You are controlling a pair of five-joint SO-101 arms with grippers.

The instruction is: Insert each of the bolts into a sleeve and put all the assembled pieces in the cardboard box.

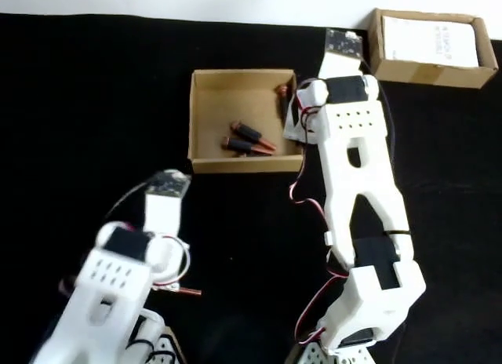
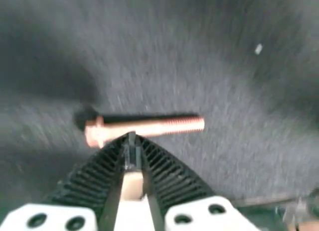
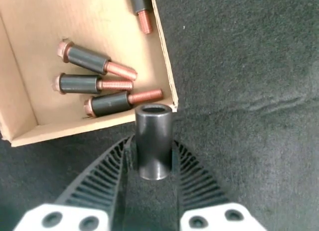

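Left end effector (image 2: 130,141) had its fingers pressed together above a copper-coloured metal bolt (image 2: 144,127), near the flanged head. The bolt sat crosswise to the fingers on the black cloth-covered table (image 1: 78,105), well apart from the open brown cardboard box (image 1: 243,166). Right end effector (image 3: 152,144) was clamped on a black cylindrical metal sleeve (image 3: 153,131), its open bore toward the wrist camera, just outside the box's corner. Four assembled bolt-and-sleeve pieces (image 3: 99,84) lay in the box: three side by side near that corner, and one along the wall, partly out of frame. A second smaller cardboard box (image 1: 423,74) sat at the table's far edge with a white sheet inside.
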